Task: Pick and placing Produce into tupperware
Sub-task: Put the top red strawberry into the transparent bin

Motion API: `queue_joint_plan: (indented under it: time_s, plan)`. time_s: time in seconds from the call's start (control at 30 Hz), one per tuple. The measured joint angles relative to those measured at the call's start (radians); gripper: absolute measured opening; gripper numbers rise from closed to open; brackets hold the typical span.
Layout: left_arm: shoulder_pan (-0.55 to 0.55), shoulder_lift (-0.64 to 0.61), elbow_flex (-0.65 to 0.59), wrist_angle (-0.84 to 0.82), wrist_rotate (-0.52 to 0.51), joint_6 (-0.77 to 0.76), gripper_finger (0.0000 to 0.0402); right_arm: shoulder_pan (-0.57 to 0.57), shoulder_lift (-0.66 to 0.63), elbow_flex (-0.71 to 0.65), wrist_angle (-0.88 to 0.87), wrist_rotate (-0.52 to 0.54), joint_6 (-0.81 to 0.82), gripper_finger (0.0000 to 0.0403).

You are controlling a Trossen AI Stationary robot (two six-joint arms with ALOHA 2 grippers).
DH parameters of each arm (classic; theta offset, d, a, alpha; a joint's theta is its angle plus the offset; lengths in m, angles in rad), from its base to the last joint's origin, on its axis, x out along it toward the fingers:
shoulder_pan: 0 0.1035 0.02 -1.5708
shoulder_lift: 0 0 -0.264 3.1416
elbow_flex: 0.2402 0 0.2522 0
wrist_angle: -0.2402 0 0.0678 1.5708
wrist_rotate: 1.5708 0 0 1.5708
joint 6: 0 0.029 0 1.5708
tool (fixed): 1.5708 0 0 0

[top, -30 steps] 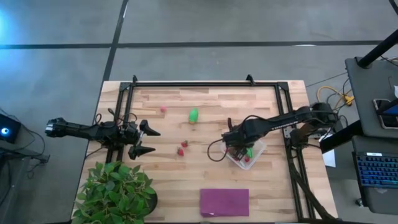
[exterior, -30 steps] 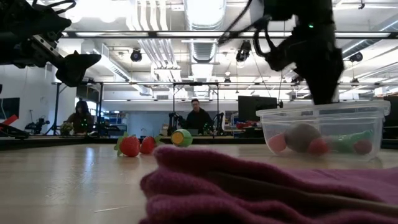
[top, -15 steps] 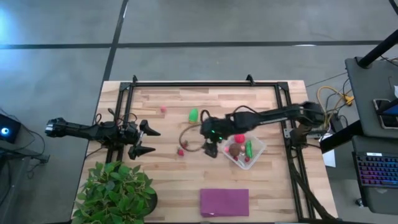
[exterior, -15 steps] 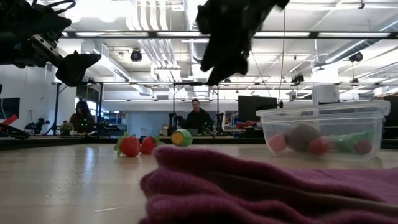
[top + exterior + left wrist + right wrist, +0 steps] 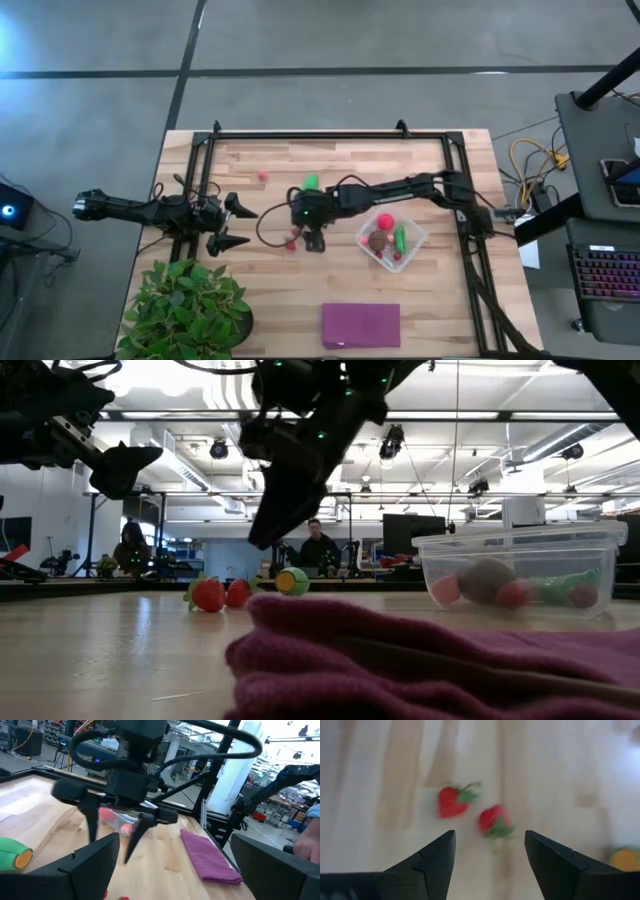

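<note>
Wooden tabletop (image 5: pixel 270 290) with a black frame round it, concrete floor beyond, and across the table you can see into a big workshop where a couple of people sit at desks. Right gripper (image 5: pixel 314 240) is stretched out to about the middle of the table, fingers apart with nothing between them, hanging just above two strawberries (image 5: pixel 472 810), which lie close together on the wood. Green piece with an orange tip (image 5: pixel 311 183) sits at roughly 12 o'clock from that gripper. Another tiny berry (image 5: pixel 262 175) is off at 10 o'clock. Clear container (image 5: pixel 414 245) is at 3 o'clock from the gripper, holding a red ball (image 5: pixel 383 222), a brown oval (image 5: pixel 377 240) and a green piece (image 5: pixel 400 238). Left gripper (image 5: pixel 240 226) waits at the 9 o'clock edge, fingers wide apart, empty. Purple cloth (image 5: pixel 360 325) lies at 6 o'clock and a potted plant (image 5: pixel 185 310) at 7 o'clock.
</note>
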Motion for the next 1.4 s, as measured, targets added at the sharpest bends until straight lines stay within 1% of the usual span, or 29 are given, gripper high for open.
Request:
queue_joint_plan:
  time_s: [0.1,0.27,0.33,0.4,0.6,0.9,1.1,1.4]
  plan:
    - [0.000,0.000,0.000,0.000,0.000,0.000,0.0367,-0.002,0.027,0.028,0.002,0.042,-0.082,0.0229]
    - [0.000,0.001,0.000,0.001,0.000,0.000,0.0367,-0.001,0.065,0.045,0.010,0.032,-0.130,0.0228]
    - [0.000,0.000,0.000,-0.001,0.000,0.000,0.0367,-0.001,0.075,0.043,0.012,0.008,-0.130,0.0228]
    - [0.000,0.001,0.000,0.001,0.000,0.000,0.0367,0.000,0.083,0.043,0.012,-0.017,-0.124,0.0228]
    - [0.000,0.000,0.000,0.000,0.000,0.000,0.0367,0.004,0.092,0.042,0.037,-0.018,-0.088,0.0226]
    - [0.000,0.000,0.000,0.001,0.000,0.000,0.0367,0.004,0.103,0.026,0.094,-0.018,-0.084,0.0226]
    - [0.000,0.001,0.000,0.000,0.000,0.000,0.0367,0.004,0.109,0.003,0.125,-0.011,-0.039,0.0226]
    - [0.000,0.001,0.000,0.000,0.000,0.000,0.0367,0.006,0.134,0.003,0.156,0.000,0.040,0.0226]
